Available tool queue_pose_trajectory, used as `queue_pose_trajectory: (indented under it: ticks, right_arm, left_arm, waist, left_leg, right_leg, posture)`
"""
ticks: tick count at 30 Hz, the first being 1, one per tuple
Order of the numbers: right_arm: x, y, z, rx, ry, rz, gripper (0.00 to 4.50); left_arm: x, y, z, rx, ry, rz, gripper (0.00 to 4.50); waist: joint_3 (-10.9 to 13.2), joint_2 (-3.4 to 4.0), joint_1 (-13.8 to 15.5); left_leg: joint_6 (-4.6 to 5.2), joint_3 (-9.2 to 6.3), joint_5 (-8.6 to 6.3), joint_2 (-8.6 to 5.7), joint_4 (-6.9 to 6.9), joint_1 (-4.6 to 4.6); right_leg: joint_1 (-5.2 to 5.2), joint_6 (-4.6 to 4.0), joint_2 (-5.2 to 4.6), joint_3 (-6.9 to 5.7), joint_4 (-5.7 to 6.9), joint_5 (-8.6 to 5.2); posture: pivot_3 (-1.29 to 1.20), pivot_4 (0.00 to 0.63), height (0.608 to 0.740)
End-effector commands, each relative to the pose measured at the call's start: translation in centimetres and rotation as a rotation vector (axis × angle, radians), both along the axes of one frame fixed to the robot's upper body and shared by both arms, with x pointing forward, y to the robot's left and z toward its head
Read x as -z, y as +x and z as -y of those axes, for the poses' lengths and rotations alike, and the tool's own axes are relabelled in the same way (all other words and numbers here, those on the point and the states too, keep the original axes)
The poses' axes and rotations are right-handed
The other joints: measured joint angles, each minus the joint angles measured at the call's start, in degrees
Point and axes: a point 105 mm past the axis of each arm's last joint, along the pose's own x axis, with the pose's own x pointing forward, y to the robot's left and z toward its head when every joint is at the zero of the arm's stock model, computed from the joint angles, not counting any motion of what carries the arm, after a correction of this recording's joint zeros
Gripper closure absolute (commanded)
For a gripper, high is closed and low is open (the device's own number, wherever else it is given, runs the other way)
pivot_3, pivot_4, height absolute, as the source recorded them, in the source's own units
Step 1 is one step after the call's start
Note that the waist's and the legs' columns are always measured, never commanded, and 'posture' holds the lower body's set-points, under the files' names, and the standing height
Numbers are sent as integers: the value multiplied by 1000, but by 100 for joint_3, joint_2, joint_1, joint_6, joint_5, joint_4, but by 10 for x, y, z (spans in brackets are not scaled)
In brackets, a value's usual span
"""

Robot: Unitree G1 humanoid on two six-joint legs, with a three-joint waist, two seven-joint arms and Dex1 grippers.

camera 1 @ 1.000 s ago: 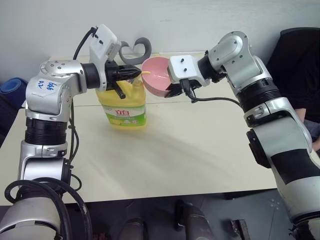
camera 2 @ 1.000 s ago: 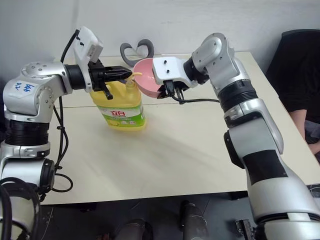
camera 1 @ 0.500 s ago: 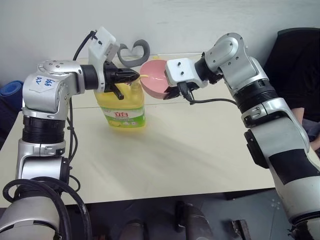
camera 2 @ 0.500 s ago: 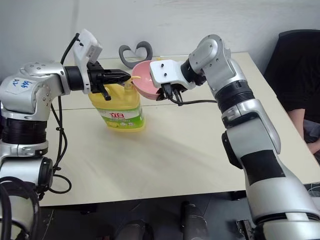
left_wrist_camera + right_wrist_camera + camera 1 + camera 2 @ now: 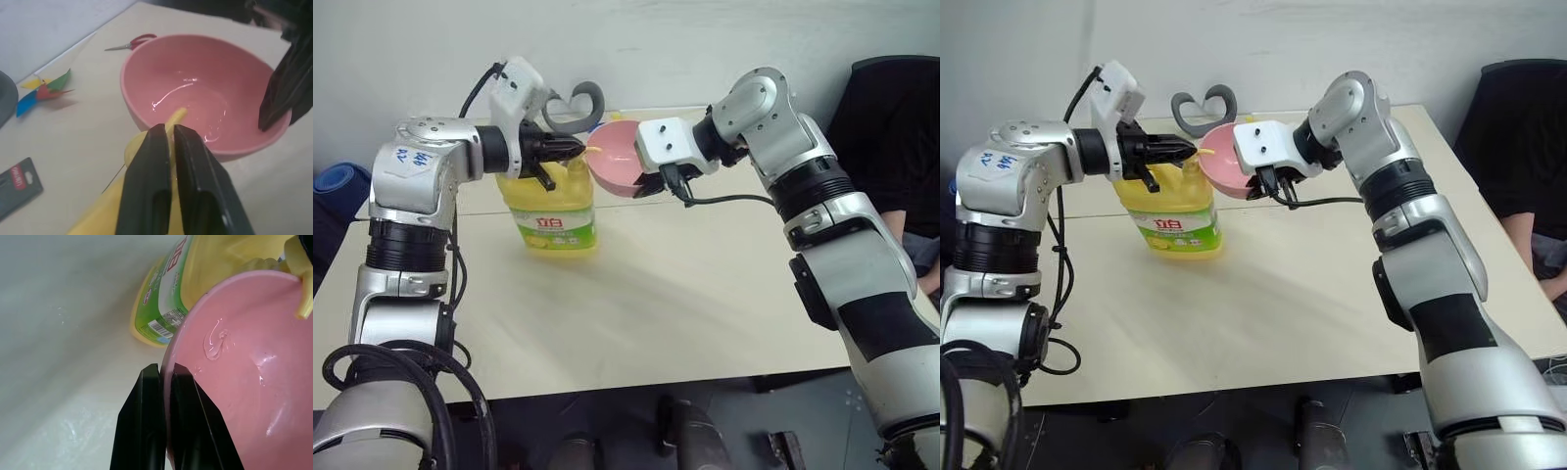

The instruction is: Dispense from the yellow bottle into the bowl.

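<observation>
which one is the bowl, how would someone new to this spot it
Start at the pale table and find the big yellow bottle standing near its far side. Right beside the pump spout, the right claw pinches the rim of the bowl, tilted above the table: the one round, plain pink thing.

A pale beige desk (image 5: 685,294) stands against a white wall. At its far edge lies a grey curved thing (image 5: 578,101) with two loops. On the desk top there are also scissors with red handles (image 5: 133,42), a small pinwheel (image 5: 44,90) in blue, green, red and yellow, and a dark flat card (image 5: 17,186) with a red label. A person in black clothes (image 5: 891,137) sits at the right side.
</observation>
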Motion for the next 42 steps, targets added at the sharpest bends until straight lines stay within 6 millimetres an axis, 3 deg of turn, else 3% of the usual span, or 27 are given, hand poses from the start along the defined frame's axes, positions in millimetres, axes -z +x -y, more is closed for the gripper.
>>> queue_pose_trajectory:
  ticks: [1,5,7,11,14,16,22,27,32,35,37,40,42]
  right_arm:
    - [-33,-10,-7,-65,70,88,4500]
    - [-32,-9,1,-49,76,72,4500]
    - [-29,-8,6,-39,82,58,4500]
    - [-17,-8,20,-18,86,17,4500]
    - [1,-8,33,9,85,-23,4500]
    - [15,-10,41,23,86,-52,4500]
    - [85,-30,67,89,86,-127,4500]
    - [123,-42,71,147,92,-123,4500]
    - [146,-41,78,192,44,-64,4500]
    - [161,-47,89,182,-34,-107,3667]
    - [159,-46,89,191,-8,-118,3063]
    - [147,-47,93,220,63,-155,2013]
    - [125,-49,102,248,155,-217,1360]
  left_arm:
    - [-28,-12,-9,37,-140,10,3065]
    - [-73,-46,-13,164,-231,130,1782]
    - [-86,-65,-18,216,-225,183,1176]
    - [-99,-96,-33,258,-184,241,28]
    - [-100,-121,-50,270,-126,248,6]
    - [-92,-135,-58,272,-64,217,6]
    - [-28,-185,-82,205,180,-28,6]
    - [8,-205,-92,141,260,-118,6]
    - [24,-209,-98,106,275,-140,6]
    - [28,-208,-100,98,277,-141,0]
    - [29,-204,-104,76,262,-140,0]
    - [32,-200,-112,41,247,-140,0]
    - [32,-201,-116,32,238,-143,0]
  waist:
    - [6,0,-20]
    - [9,-11,-39]
    - [10,-11,-75]
    - [11,-11,-96]
    - [11,-12,-94]
    - [11,-12,-97]
    - [14,-13,-70]
    - [19,-14,-46]
    - [20,-15,-6]
    - [20,-15,15]
    - [19,-15,27]
    - [19,-15,40]
    - [20,-15,46]
  left_leg:
    - [0,-1,0,0,-1,-6]
    - [0,-4,0,0,10,-83]
    - [2,-3,1,-4,21,-139]
    - [1,-4,1,-2,14,-149]
    - [1,-4,1,-2,20,-148]
    - [0,-3,1,-2,26,-142]
    - [-6,-9,0,5,19,-129]
    - [-8,-5,0,6,29,-137]
    - [-13,-3,-2,7,21,-117]
    - [-13,-3,-2,6,18,-115]
    - [-13,-4,-2,6,16,-114]
    - [-12,-3,-1,6,16,-115]
    - [-12,-3,-1,6,16,-115]
  right_leg:
    - [-4,0,0,-3,-3,0]
    - [-70,1,-2,-13,-5,1]
    - [-119,2,-4,-21,-1,3]
    - [-117,2,-4,-48,-13,2]
    - [-108,1,-5,-51,-16,2]
    - [-102,1,-4,-49,-13,2]
    - [-94,-7,0,-47,-16,-4]
    - [-94,-11,2,-51,-16,-7]
    - [-83,-19,5,-45,-11,-11]
    - [-86,-20,5,-39,-11,-11]
    - [-85,-20,5,-40,-13,-11]
    - [-85,-20,5,-41,-13,-11]
    - [-85,-21,5,-41,-12,-11]
  posture:
    - [0,150,740]
    - [0,150,740]
    - [0,150,740]
    - [0,150,740]
    - [0,150,740]
    - [0,150,740]
    - [0,150,740]
    - [0,150,740]
    - [0,150,740]
    - [0,150,740]
    - [0,150,740]
    - [0,150,740]
    - [0,150,740]
